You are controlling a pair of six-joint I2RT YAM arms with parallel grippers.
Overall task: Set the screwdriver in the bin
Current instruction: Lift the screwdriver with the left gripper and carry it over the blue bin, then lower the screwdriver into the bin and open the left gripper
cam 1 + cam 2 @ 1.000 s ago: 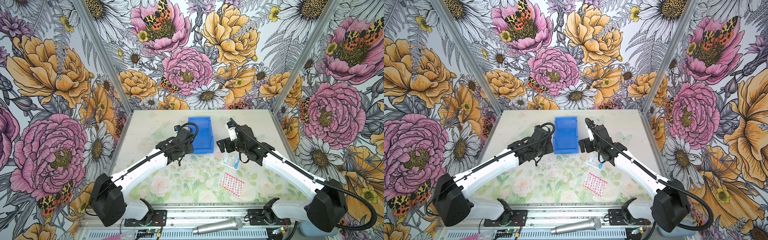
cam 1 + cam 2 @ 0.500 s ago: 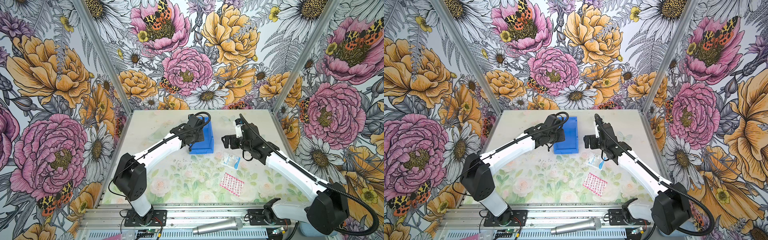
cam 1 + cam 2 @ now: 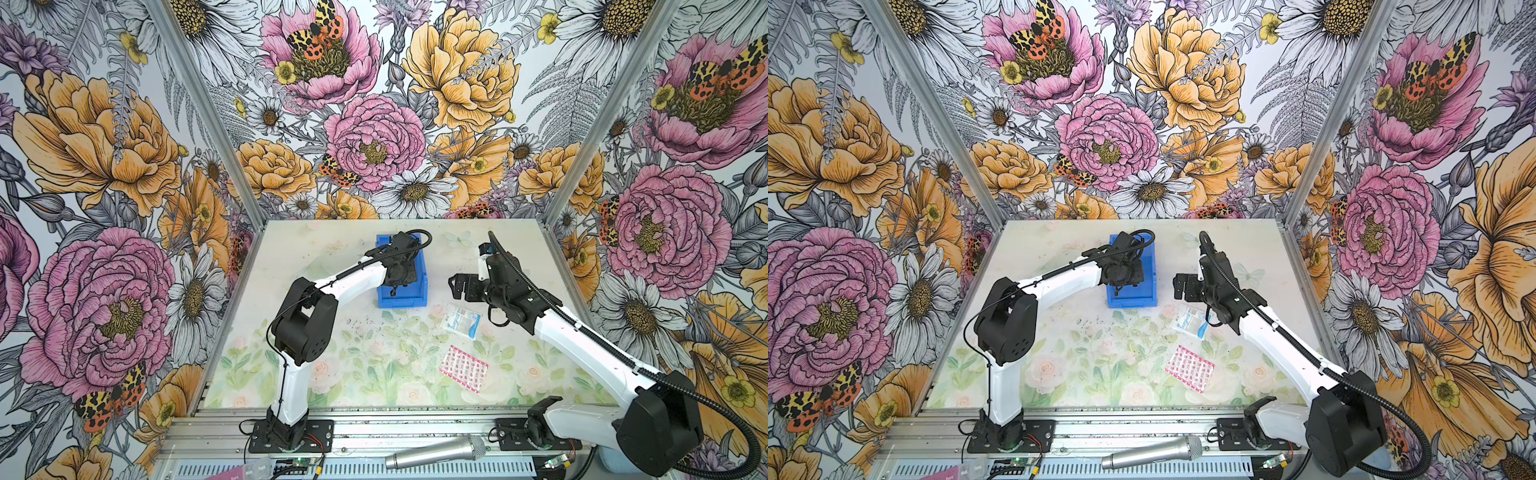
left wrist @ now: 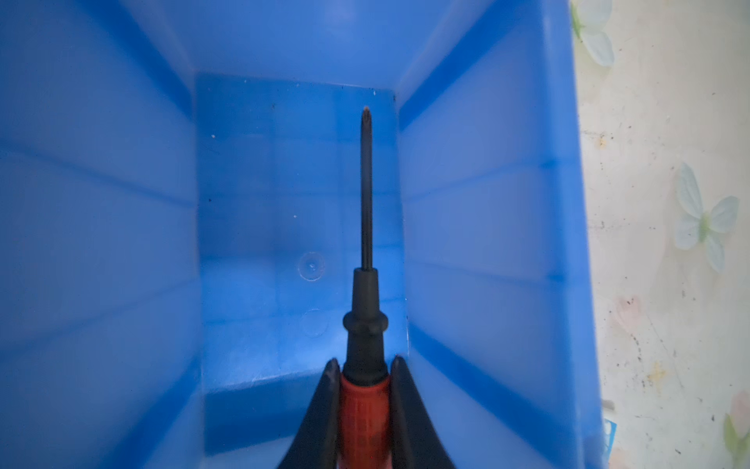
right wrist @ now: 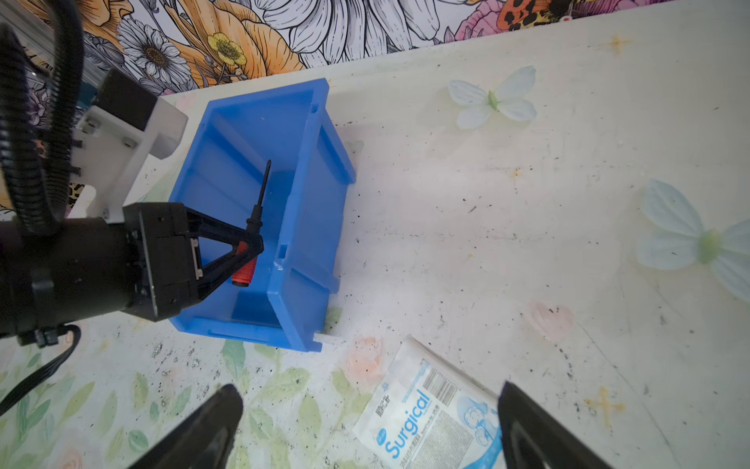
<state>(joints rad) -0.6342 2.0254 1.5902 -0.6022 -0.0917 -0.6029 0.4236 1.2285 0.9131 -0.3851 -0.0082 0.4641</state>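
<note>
Left gripper (image 4: pixel 362 365) is clamped on the red handle of the screwdriver (image 4: pixel 366 227); you can see a finger pressed to each side of it. Your tool sits between the walls of the bin (image 4: pixel 491 211), its black shaft pointing along the bin's length toward the end wall. Whether it touches the bin's floor you cannot tell. Right gripper (image 5: pixel 367 392) has its jaws wide apart, holding nothing, over the table (image 5: pixel 527 203) beside the bin, close to a white packet (image 5: pixel 422 418) marked Surgical
</note>
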